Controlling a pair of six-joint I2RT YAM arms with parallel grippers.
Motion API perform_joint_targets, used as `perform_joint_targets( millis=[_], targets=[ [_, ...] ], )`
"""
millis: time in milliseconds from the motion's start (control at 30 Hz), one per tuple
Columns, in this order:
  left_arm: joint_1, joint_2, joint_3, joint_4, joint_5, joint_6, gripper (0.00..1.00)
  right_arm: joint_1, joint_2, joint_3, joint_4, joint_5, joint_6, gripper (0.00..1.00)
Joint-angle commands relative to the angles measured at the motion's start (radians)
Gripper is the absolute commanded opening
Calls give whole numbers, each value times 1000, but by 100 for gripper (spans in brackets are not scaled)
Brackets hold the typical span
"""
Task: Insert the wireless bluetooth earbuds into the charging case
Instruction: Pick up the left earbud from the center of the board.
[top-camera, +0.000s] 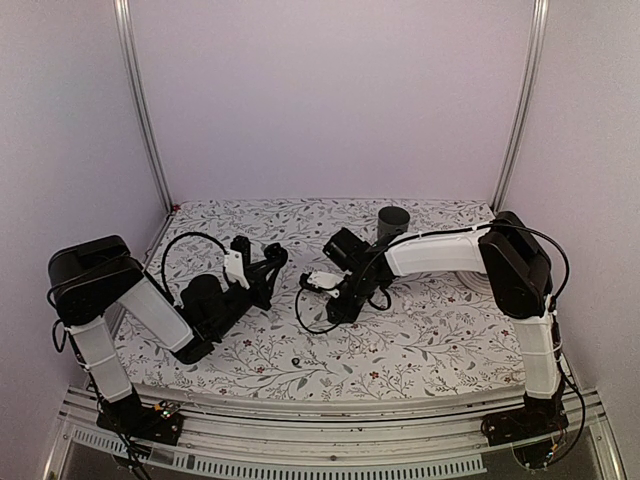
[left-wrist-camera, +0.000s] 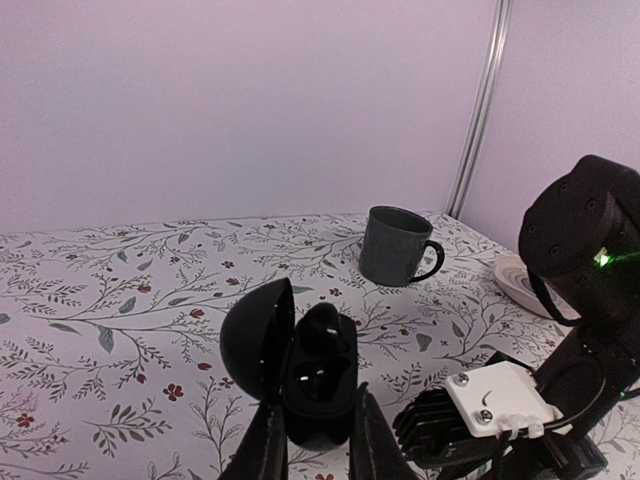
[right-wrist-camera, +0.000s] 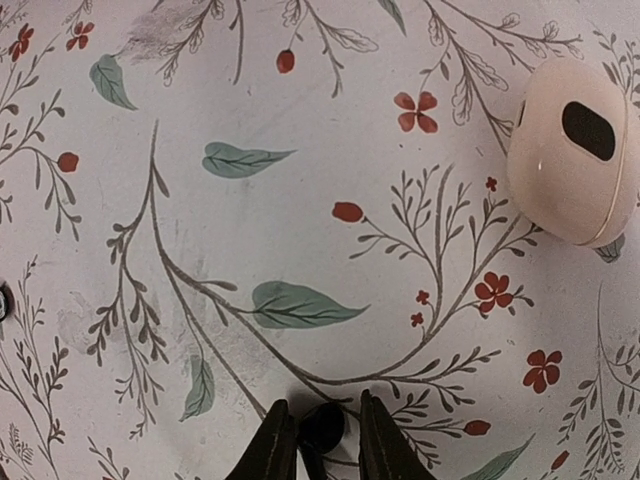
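Beyond my left end effector (left-wrist-camera: 316, 420) I see a plain pale lilac wall (left-wrist-camera: 250, 100), a metal corner rail (left-wrist-camera: 480, 110) off to its right, floral-print counter (left-wrist-camera: 110, 300) beneath, evenly lit.

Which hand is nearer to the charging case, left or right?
Left. The left hand grips the open charging case; the right hand is apart from it, to its right, closing on an earbud.
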Motion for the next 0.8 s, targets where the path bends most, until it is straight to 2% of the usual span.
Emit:
perform_joint_targets(
  millis=[0, 133, 200, 467, 767],
  targets=[
    [16, -14, 8, 0, 9, 2, 0, 7, 31, -17, -18, 13, -4, 22],
    [16, -13, 8, 0, 9, 2, 0, 9, 28, -20, -21, 15, 1, 20],
    [17, -13, 8, 0, 9, 1, 0, 10, 29, -19, -23, 15, 4, 15],
    [18, -13, 5, 1, 8, 0, 0, 7, 29, -5, -21, 6, 33, 5],
    [18, -9, 3, 1, 9, -1, 0, -29, 15, 8, 7, -37, 96, 4]
  ],
)
